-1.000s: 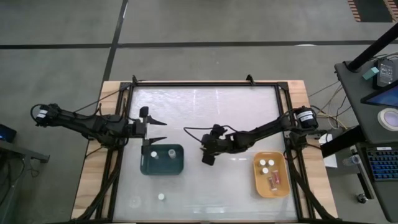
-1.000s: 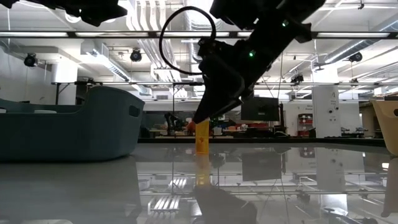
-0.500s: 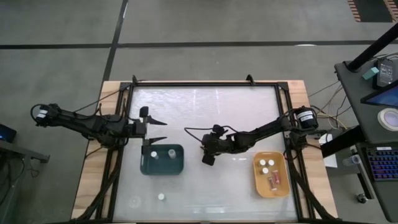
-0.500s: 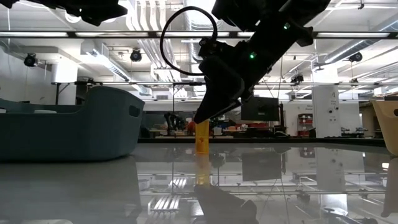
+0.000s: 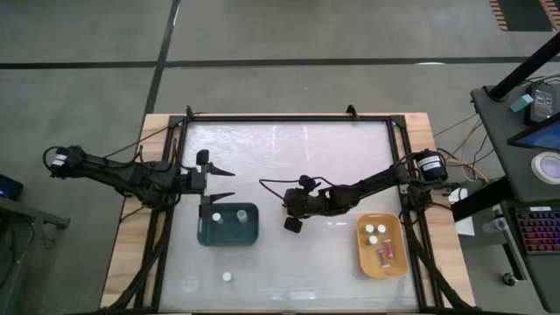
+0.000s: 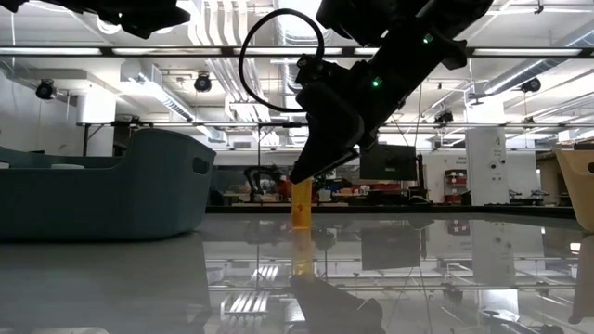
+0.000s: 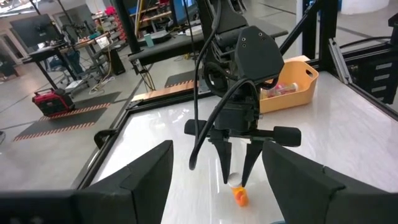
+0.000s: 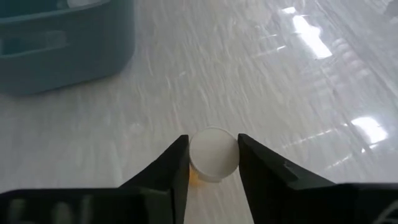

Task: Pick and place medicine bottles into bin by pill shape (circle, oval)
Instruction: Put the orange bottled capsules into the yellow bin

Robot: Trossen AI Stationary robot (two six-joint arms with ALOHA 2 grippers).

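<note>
A medicine bottle (image 8: 213, 155) with a white cap and an orange body (image 6: 302, 206) stands upright on the glossy table near its middle. My right gripper (image 5: 293, 224) is down over it, shut on it. My left gripper (image 5: 229, 183) hangs open above the far edge of the dark teal bin (image 5: 229, 236), which holds two bottles (image 5: 216, 216). The yellow-orange bin (image 5: 360, 255) at the right holds several bottles (image 5: 382, 232). One more bottle (image 5: 227, 276) stands alone near the table's front edge. My right gripper pinches the bottle's round white cap (image 8: 213, 167) between its two fingers (image 8: 177, 163), one on each side. The fingers come from the right, slanting down (image 7: 236, 177). The bottle stands upright with its orange base (image 6: 302, 223) on the table.
The teal bin (image 6: 111, 186) lies just left of the right gripper, and the yellow-orange bin (image 6: 583, 186) lies to its right. Bare table stretches behind the gripper toward the far edge. The table's black frame (image 5: 289, 116) runs around the edges.
My right gripper's fingers have drawn in onto the bottle's cap while the arm has stayed in place. The bottle stands where it was.
</note>
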